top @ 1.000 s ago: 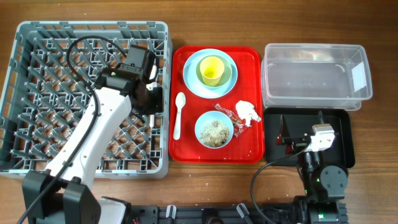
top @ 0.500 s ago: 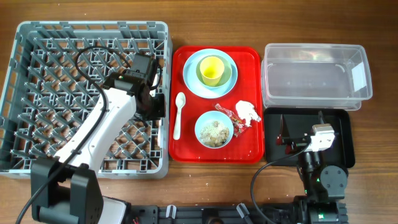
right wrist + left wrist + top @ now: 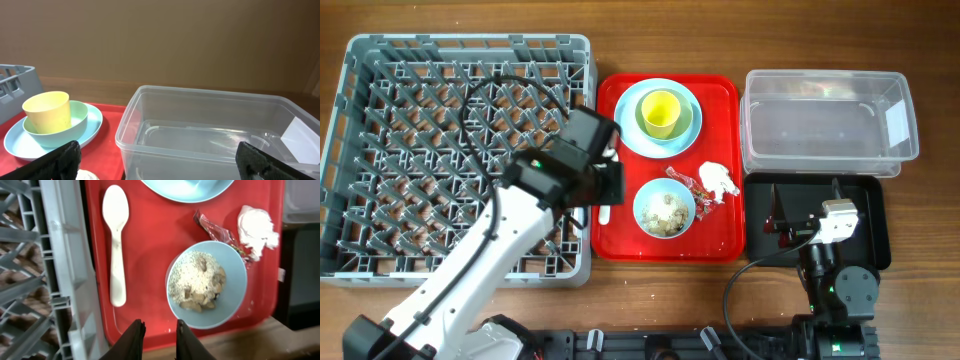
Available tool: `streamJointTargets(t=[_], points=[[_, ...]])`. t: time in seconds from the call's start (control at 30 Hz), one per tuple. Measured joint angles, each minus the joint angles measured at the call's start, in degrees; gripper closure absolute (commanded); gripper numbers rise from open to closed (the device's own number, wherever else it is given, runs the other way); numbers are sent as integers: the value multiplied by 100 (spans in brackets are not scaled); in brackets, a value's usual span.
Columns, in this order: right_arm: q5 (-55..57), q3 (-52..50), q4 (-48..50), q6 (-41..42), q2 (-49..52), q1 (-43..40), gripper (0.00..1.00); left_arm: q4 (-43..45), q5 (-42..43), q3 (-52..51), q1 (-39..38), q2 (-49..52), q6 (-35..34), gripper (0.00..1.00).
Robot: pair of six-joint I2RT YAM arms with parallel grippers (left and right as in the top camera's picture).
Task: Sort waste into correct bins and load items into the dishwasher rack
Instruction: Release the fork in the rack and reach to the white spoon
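Overhead, the left arm (image 3: 515,225) hides the middle of the white spoon (image 3: 603,213); the left wrist view's top edge cuts off the light blue plate (image 3: 187,189)

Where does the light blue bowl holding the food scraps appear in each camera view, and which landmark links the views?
Overhead: the light blue bowl is near the picture's centre, on the lower part of the red tray.
Left wrist: the bowl is right of centre, to the right of the white spoon.
Right wrist: not in it.
Shared landmark: the red tray, also a strip at lower left in the right wrist view.
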Motion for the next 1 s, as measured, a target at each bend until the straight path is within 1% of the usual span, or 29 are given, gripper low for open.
streamJointTargets(t=[0.07,0.17,0.33,0.47,0.53,0.63,0.7,0.77,0.83,0.87,0.9,0.93,1.0], points=[[0,0,0,0,0,0,0,219,-302,-219,-256,7,-243,76],[0,0,0,0,-2,0,0,525,-522,-415,-374,33,-422,76],[0,0,0,0,0,0,0,695,-605,-457,-400,398,-485,74],[2,0,0,0,0,0,0,1029,-632,-468,-411,796,-525,73],[2,0,0,0,-2,0,0,1088,-774,-468,-411,872,-525,73],[0,0,0,0,0,0,0,1093,-1047,-468,-411,975,-527,69],[0,0,0,0,0,0,0,1158,-1185,-470,-411,1261,-531,68],[2,0,0,0,0,0,0,1333,-1231,-470,-411,1545,-531,70],[2,0,0,0,0,0,0,1449,-1307,-472,-411,1784,-527,75],[0,0,0,0,0,0,0,1480,-1379,-472,-411,1845,-525,83],[2,0,0,0,0,0,0,1508,-1464,-472,-411,1867,-529,88],[0,0,0,0,0,0,0,1552,-1554,-472,-411,1871,-542,90],[2,0,0,0,0,0,0,1567,-1674,-472,-411,1871,-533,90]])
